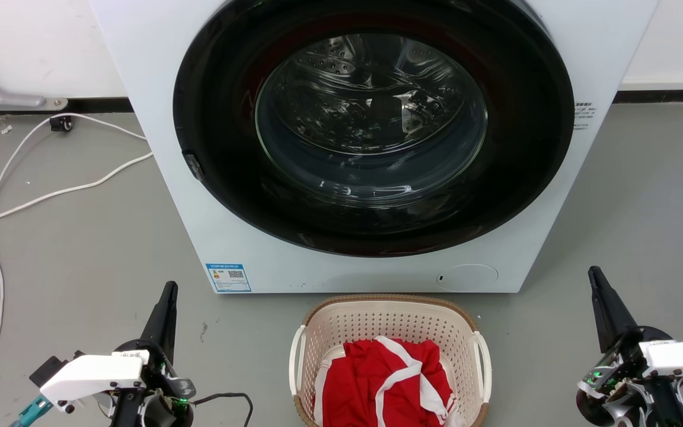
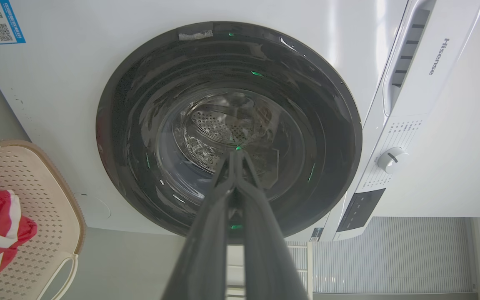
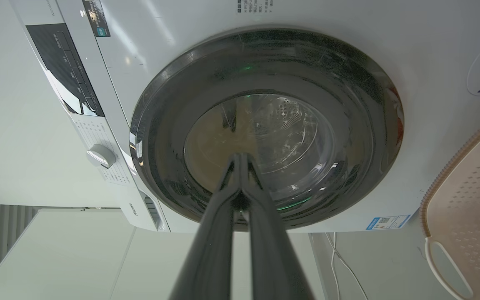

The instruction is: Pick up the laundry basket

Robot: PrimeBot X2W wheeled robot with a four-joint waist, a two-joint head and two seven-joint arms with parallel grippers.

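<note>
Here we are in front of the front-loading washing machine, its round dark door closed and the steel drum gleaming behind the glass, and right at its foot sits the laundry basket, cream with perforated walls and a brown woven-look rim, down on the grey floor at the bottom centre of the head view. Inside it lies a crumpled red garment with white stripes, piled toward the near side. White handles show on both flanks of the basket, the left handle and the right handle, and nothing is touching either of them. The left gripper stands low at the lower left, well apart from the basket, its two dark fingers pressed together to a point and holding nothing. Along its wrist view the closed tips aim at the door glass, with the basket off to the left edge of that view. Over on the other side, the right gripper is likewise well clear of the basket, fingers drawn tight together, empty. Its wrist view shows the joined tips against the door and the basket at the right edge. A white cable trails across the floor to the left of the machine, and a blue label marks the machine's lower left corner
</note>
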